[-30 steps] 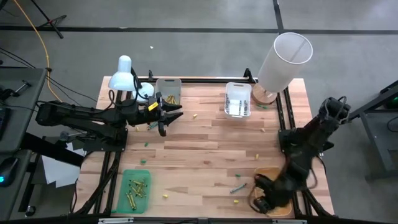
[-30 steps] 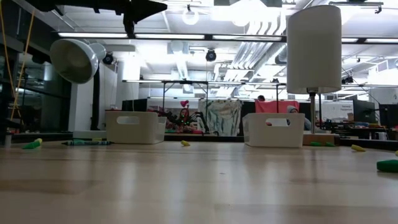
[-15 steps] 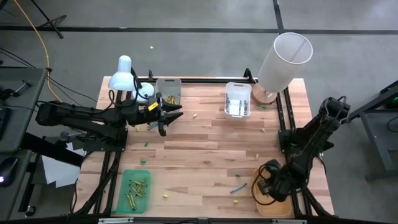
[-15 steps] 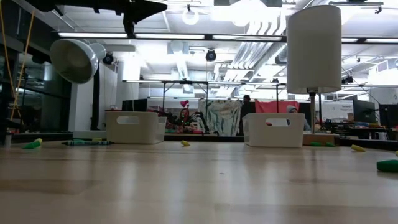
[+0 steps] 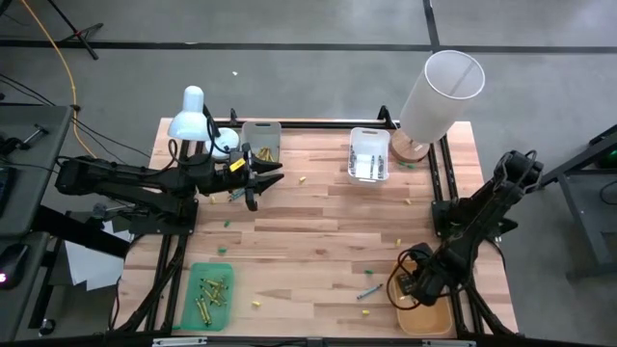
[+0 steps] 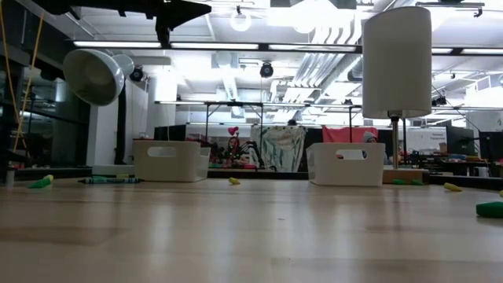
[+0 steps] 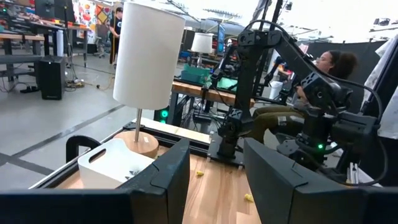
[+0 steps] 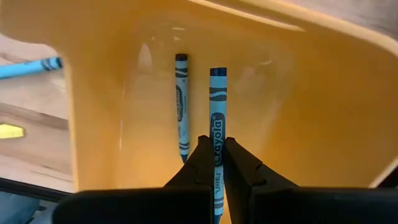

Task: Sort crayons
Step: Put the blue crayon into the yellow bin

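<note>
partly sorted: green tray (image 5: 210, 294) and orange tray (image 8: 298, 106) hold some crayons, several lie loose. right gripper (image 8: 216, 163) pinching blue crayon (image 8: 217, 134), probably mid-drop. left gripper (image 5: 258, 175) parted, empty.

Even overhead light across wooden table (image 5: 318, 222) in high view; shadows soft and short. Low view: ceiling strip lights (image 6: 259, 45) blown out, tabletop foreground blurred, pale sheen on wood. Left wrist view: bright haze at upper background, near fingers soft. Right wrist view: glare patches on yellow tray (image 8: 298, 112), sharp centre.
</note>
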Robot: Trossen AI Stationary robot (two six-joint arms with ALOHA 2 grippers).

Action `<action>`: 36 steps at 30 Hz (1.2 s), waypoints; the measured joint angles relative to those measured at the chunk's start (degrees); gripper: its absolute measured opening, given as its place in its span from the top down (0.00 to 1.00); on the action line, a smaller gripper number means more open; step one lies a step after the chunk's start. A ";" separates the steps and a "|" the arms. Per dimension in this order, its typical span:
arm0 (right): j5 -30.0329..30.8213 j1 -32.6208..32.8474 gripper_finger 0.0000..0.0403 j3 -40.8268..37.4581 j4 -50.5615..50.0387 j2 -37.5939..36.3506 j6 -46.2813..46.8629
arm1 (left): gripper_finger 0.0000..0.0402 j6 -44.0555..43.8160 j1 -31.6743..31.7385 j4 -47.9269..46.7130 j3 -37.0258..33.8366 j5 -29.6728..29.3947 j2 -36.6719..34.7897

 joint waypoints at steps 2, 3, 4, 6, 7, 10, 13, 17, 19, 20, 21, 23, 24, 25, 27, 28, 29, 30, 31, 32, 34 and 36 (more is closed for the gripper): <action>-0.26 0.02 1.00 -0.90 1.12 0.00 0.00 | 0.65 0.00 0.00 -0.03 0.00 0.00 0.00; -0.28 0.02 1.00 -1.55 2.28 0.00 0.00 | 0.65 -0.02 0.00 -0.02 0.00 0.00 0.00; -0.26 0.02 1.00 -2.33 3.83 0.00 0.00 | 0.65 0.00 0.00 -0.04 0.00 0.00 0.00; -0.26 0.00 1.00 -3.95 7.33 0.00 -0.04 | 0.65 0.00 0.00 -0.04 0.00 0.00 0.00; -0.29 0.00 1.00 -4.87 9.18 0.00 -0.09 | 0.65 0.00 0.00 -0.04 0.00 0.00 0.00; -0.55 0.00 1.00 -7.20 12.89 0.00 -0.89 | 0.65 0.00 0.00 -0.04 0.00 0.00 0.00; -0.65 0.00 1.00 -8.51 12.52 0.00 -1.07 | 0.65 0.00 0.00 -0.06 0.00 0.00 0.00; -0.63 0.00 1.00 -9.63 12.55 0.02 -1.00 | 0.65 -0.02 0.00 -0.06 0.00 0.00 0.00; -0.63 0.00 1.00 -9.71 12.72 0.02 -0.98 | 0.65 -0.02 0.00 -0.06 0.00 0.00 0.00; -0.61 0.00 1.00 -9.71 12.72 0.02 -0.98 | 0.65 -0.02 0.00 -0.09 0.00 0.00 0.00; -0.60 0.00 1.00 -9.71 12.72 0.02 -0.98 | 0.65 -0.02 0.00 -0.09 0.00 0.00 0.00; -0.59 0.00 1.00 -9.71 12.82 0.02 -1.10 | 0.65 -0.02 0.00 -0.07 0.00 0.00 0.00; -0.59 0.00 1.00 -9.71 12.84 0.02 -1.30 | 0.65 -0.02 0.00 -0.09 0.00 -0.02 0.00; -0.60 0.00 1.00 -9.71 12.84 0.02 -1.47 | 0.65 -0.01 0.00 -0.09 0.00 -0.01 0.00; -0.80 0.00 0.99 -9.71 12.92 0.02 -1.54 | 0.65 -0.02 0.00 -0.10 0.00 -0.03 0.00; -1.05 0.00 0.98 -9.71 13.03 0.02 -1.54 | 0.65 -0.02 0.00 -0.09 0.00 -0.16 0.00; -1.41 0.00 0.97 -9.71 13.09 0.01 -1.55 | 0.65 -0.01 0.00 -0.09 0.00 -0.48 0.00; -1.69 0.00 0.95 -9.71 13.07 0.01 -1.55 | 0.65 -0.02 0.00 -0.10 0.00 -0.80 0.00; -1.88 0.00 0.92 -9.71 13.07 0.02 -1.55 | 0.65 -0.02 0.00 -0.11 0.00 -0.97 0.00; -1.94 0.00 0.89 -9.71 13.07 0.02 -1.55 | 0.65 0.00 0.00 -0.11 0.00 -1.05 0.00; -1.94 0.00 0.83 -9.71 13.10 0.02 -1.55 | 0.65 0.00 0.00 -0.13 0.00 -1.08 0.00; -1.94 0.00 0.76 -9.71 13.35 0.02 -1.85 | 0.65 0.00 0.00 -0.15 0.00 -1.07 0.00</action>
